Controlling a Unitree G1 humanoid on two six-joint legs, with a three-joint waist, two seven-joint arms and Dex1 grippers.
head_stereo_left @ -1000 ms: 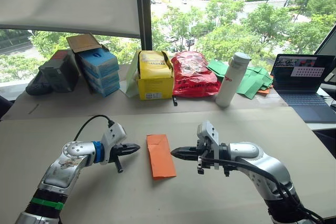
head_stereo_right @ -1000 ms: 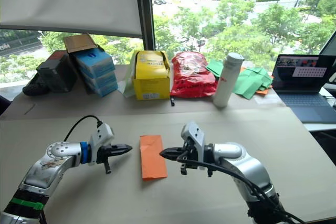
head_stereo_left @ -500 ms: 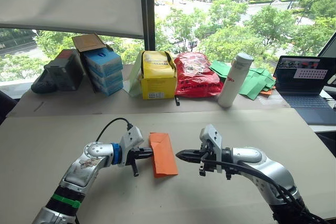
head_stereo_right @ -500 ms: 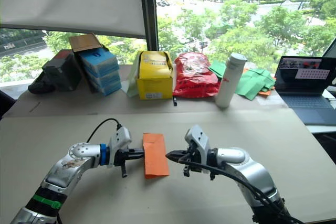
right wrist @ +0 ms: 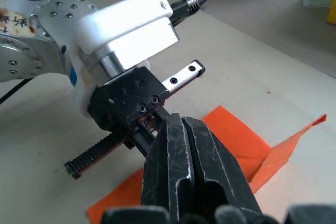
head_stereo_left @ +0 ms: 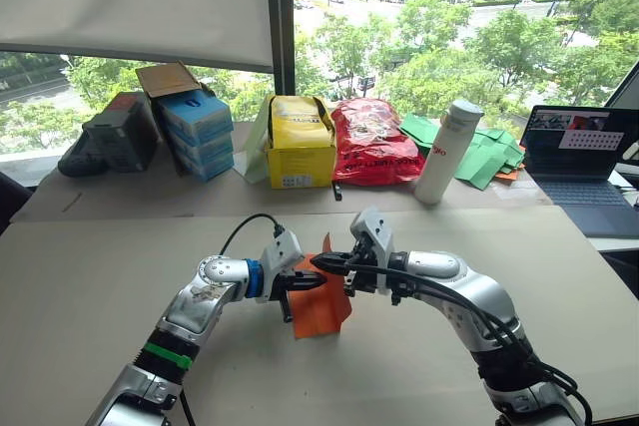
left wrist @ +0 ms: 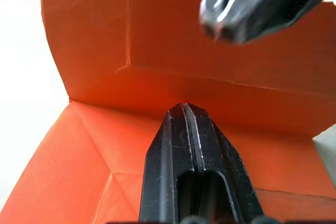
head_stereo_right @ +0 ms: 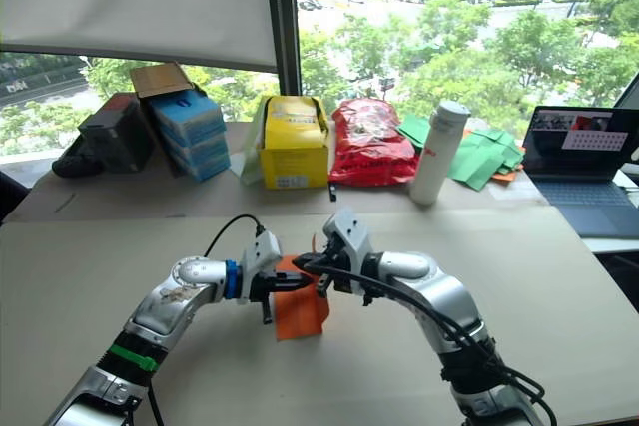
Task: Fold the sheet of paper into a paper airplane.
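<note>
The left gripper (left wrist: 185, 109) has its jaws pressed together, tip resting in the crease where a raised flap of the sheet of paper (left wrist: 157, 72) meets the part lying flat. The right gripper (right wrist: 176, 121) likewise has its jaws pressed together, and nothing shows between them. In the left wrist view its dark tip hangs over the upper edge of the raised flap; whether it touches the paper there cannot be told. The right wrist view gives what the others hide: the left gripper's black block and toothed rail pointing head-on at the right gripper, with the orange sheet spread under both and one corner of it lifted into a point.

From the head views the two grippers meet tip to tip over the paper (head_stereo_left: 319, 306), the left one (head_stereo_left: 318, 281) coming in from the robot's left and the right one (head_stereo_left: 319, 260) from its right. The sheet lies on the table (head_stereo_left: 100, 276) near the middle of its front half, long axis running away from the robot, the left part flat and the right side partly lifted.

Along the table's far edge stand a yellow box (head_stereo_left: 297, 142), a red bag (head_stereo_left: 371, 143), a white bottle (head_stereo_left: 443, 151), green papers (head_stereo_left: 479, 152) and a laptop (head_stereo_left: 579, 162).
</note>
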